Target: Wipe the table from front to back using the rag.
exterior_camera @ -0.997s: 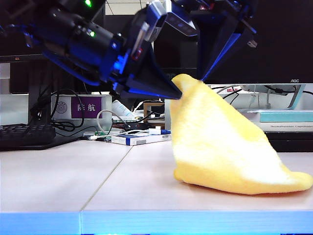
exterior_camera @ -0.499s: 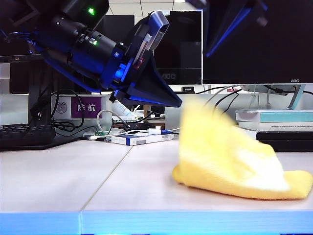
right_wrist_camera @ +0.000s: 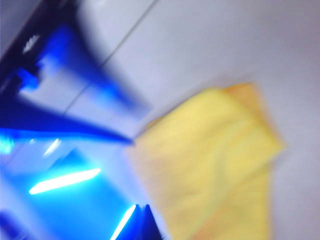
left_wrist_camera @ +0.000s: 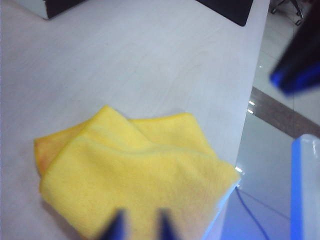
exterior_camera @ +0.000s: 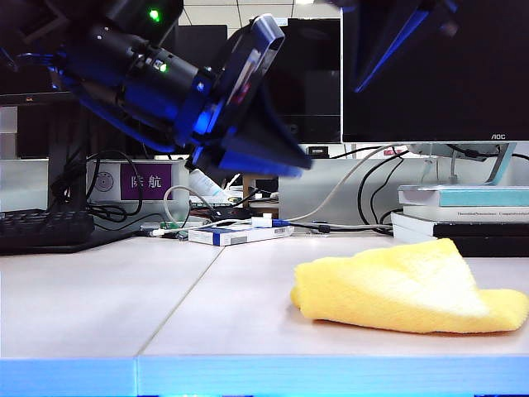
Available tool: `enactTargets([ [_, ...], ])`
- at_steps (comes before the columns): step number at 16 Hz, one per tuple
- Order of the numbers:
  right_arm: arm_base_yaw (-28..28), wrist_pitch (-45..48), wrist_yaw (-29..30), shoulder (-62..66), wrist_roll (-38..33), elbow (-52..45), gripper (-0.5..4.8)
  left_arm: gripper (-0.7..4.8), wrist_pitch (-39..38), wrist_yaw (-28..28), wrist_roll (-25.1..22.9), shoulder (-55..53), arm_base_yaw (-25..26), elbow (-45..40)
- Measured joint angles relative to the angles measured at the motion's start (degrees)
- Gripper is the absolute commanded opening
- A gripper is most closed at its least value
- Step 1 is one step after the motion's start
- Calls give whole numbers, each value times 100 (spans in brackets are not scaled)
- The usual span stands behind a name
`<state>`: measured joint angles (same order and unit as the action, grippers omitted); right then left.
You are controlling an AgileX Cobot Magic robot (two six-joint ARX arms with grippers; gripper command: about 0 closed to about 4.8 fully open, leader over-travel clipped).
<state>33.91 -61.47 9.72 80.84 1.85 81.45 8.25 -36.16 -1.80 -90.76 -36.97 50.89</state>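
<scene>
Rag (exterior_camera: 405,285) lies loose on table (exterior_camera: 107,306), soft and light; pinch a raised fold. Left gripper (exterior_camera: 289,161) hangs above, jaws slightly parted, empty; right gripper (exterior_camera: 364,74) higher, closed, empty.

Surface: a wide, pale whitish-beige table (exterior_camera: 99,298) with a thin seam and a light blue front edge band.
Rag: a soft, bright yellow microfibre cloth (exterior_camera: 405,285) lay folded near that edge.
Far side: a black keyboard (exterior_camera: 45,227) and what looked like a small white-and-blue box (exterior_camera: 240,234).
</scene>
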Motion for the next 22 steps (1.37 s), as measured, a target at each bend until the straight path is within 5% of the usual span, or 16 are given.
enactTargets([
  [4, -9, 518, -752, -608, 0, -2, -2, -6, 11, 269, 166, 533, -9, 0],
  [9, -9, 1731, -855, -1788, 236, -546, -2, -6, -138, 1633, 168, 2243, -4, 4],
  [12, -7, 3344, -850, -3580, 251, -2870, -2, -6, -1445, 2439, 164, 4459, -2, 35],
  [18, -9, 4081, -1161, -5512, -114, -5563, -1, -6, -4798, 2988, -116, 6874, -4, -133],
  [20, -17, 4247, -1552, -6166, -223, -6113, -1, -5, -4802, 3021, -7, 7571, -4, -721],
  [22, -7, 3917, -1613, -7117, -393, -6758, -1, -6, -4059, 3475, 291, 8443, -4, -2594],
])
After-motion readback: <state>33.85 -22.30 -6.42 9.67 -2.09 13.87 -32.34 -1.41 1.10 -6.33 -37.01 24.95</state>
